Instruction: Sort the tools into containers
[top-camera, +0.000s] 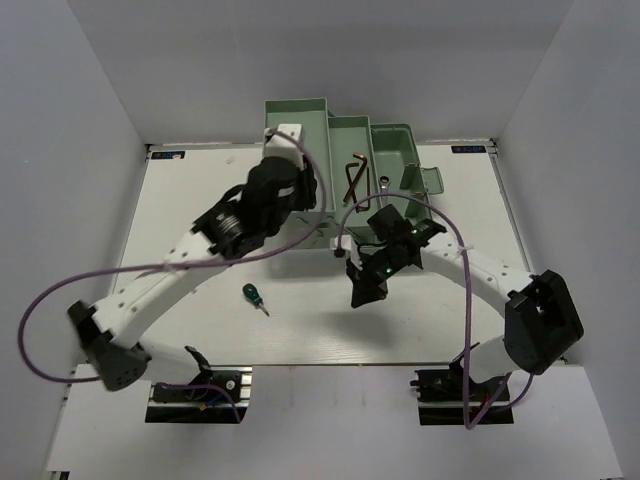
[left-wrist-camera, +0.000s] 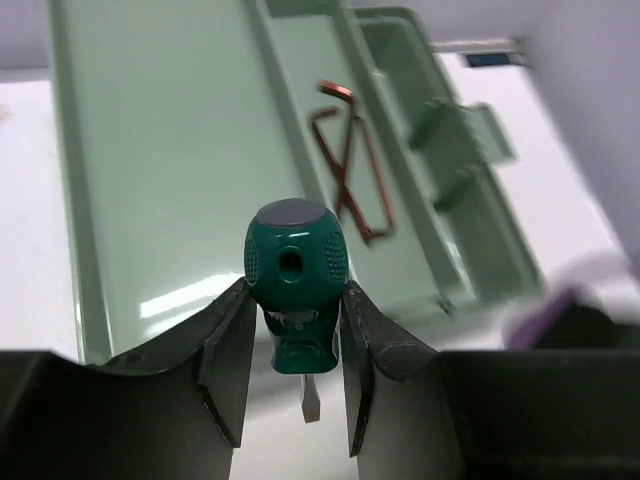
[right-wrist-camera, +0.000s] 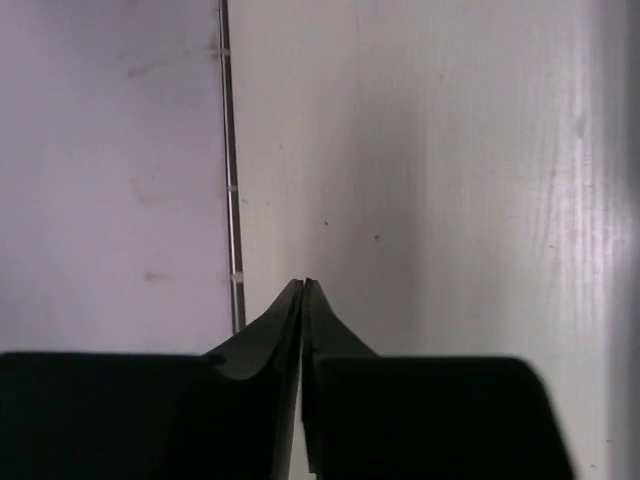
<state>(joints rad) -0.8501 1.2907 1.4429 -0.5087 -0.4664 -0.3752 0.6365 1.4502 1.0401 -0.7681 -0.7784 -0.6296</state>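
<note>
With the left tool (left-wrist-camera: 296, 300) pinching a green screwdriver (left-wrist-camera: 295, 262) by its handle above the near end of the wide compartment of the toolbox (left-wrist-camera: 150, 180), lower it well inside before spreading, clear of the hex keys (left-wrist-camera: 350, 170) next door; the right tool (right-wrist-camera: 303, 290) hangs pressed together, empty.

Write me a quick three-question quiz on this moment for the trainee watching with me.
1. True or false: the right jaws are open.
2. The hex keys lie: A in the right jaws, B in a toolbox compartment, C in the left jaws.
3. What do the left jaws grip?
Key: 1 false, they are shut and empty. 2 B. 3 a green-handled screwdriver.
</note>
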